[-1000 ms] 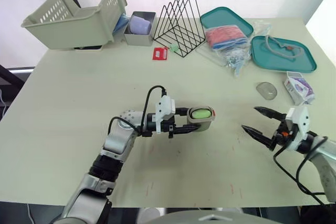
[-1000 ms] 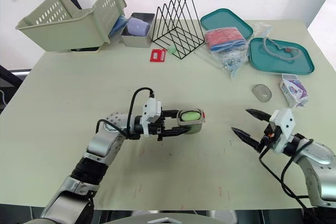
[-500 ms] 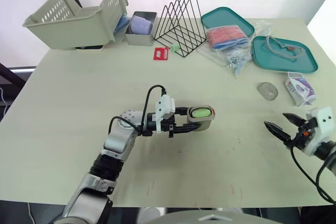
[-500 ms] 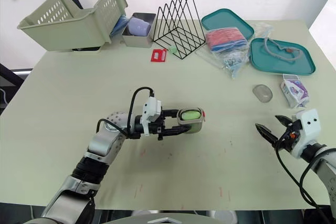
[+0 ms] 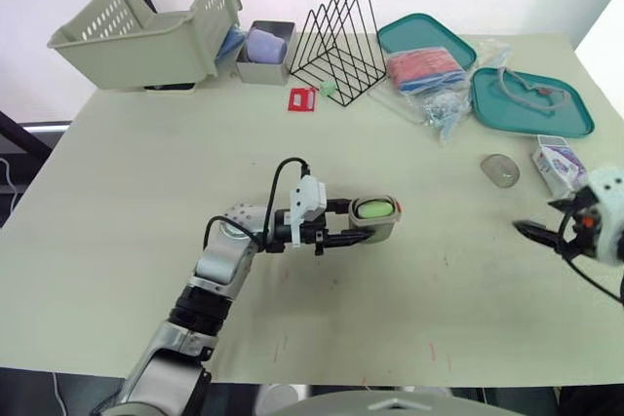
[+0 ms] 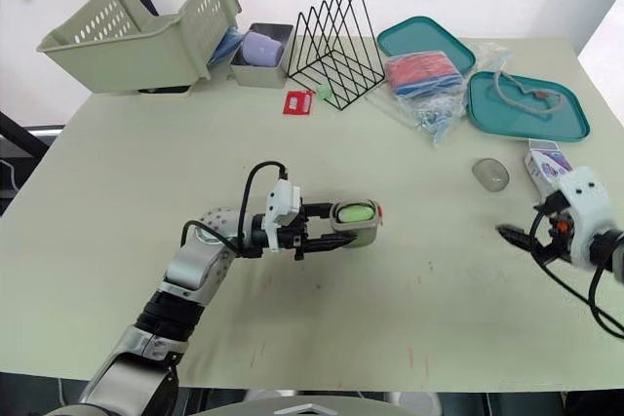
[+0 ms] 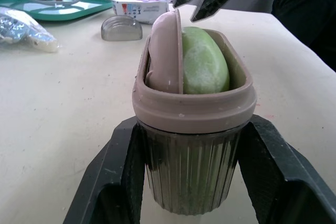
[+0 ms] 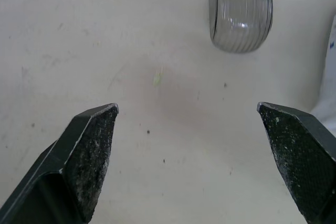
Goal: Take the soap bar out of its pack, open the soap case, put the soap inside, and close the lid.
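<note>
Left pincer (image 5: 356,222) clamped on soap case (image 7: 191,108) holding soap (image 7: 205,61), right pincer (image 8: 186,113) spread wide near lid (image 8: 240,10)

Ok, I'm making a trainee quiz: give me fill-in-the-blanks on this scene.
The left tool is shut on the taupe-rimmed ribbed soap case, which holds a ____ soap bar.
The right tool is wide ____, holding nothing.
The clear ribbed lid lies on the ____, beside the white-and-purple soap pack.
Missing: green; open; table.

one wire rack (image 5: 336,46). to its left one basket (image 5: 146,46), one grey bin (image 5: 255,72); to its right two teal trays (image 5: 394,36). in front of it one soap case (image 5: 378,231), one green soap (image 5: 372,209), one clear lid (image 5: 499,170), one soap pack (image 5: 558,163).
</note>
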